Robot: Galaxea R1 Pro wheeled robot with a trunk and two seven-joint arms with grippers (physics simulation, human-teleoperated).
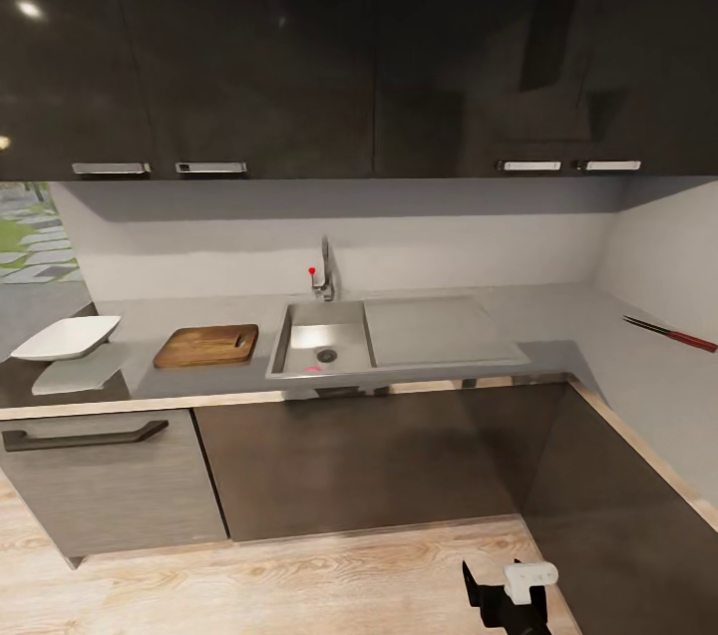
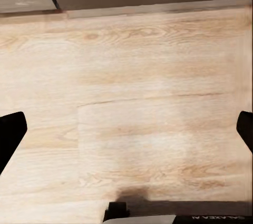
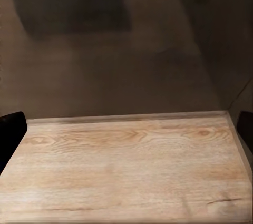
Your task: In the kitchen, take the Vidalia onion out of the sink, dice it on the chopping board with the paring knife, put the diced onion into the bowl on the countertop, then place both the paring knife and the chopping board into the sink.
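Facing the kitchen corner from a way back, sink (image 1: 321,341) dead centre as the landmark. Down in that grey basin, near its front wall and just ahead of the round drain (image 1: 326,355), a sliver of pinkish-red: the Vidalia onion (image 1: 313,369), mostly hidden by the rim. Chrome tap (image 1: 324,271) with its red knob standing behind the basin; flat drainboard (image 1: 436,330) joined on at the sink's right.

Just left of the sink, flat on the countertop (image 1: 578,321), the chopping board (image 1: 206,345), brown and wood-grained, handle slot at the end nearer the basin. Further left again, well apart from the sink, the white bowl (image 1: 67,337).

Far out to the sink's right, past the drainboard, the paring knife (image 1: 670,333), dark blade and red handle, lying on the countertop near the side wall.

Dark glossy wall cabinets (image 1: 249,47) overhead, grey base cabinets (image 1: 369,461) below the sink, pale wooden floor (image 1: 299,580) in front.

Right gripper (image 1: 504,600) low and well short of the sink. Left gripper (image 2: 126,129) spread wide over bare floorboards, nothing held. Right gripper (image 3: 126,129) likewise wide apart and empty, dark fingers (image 3: 11,132) aimed at floor meeting cabinet front.
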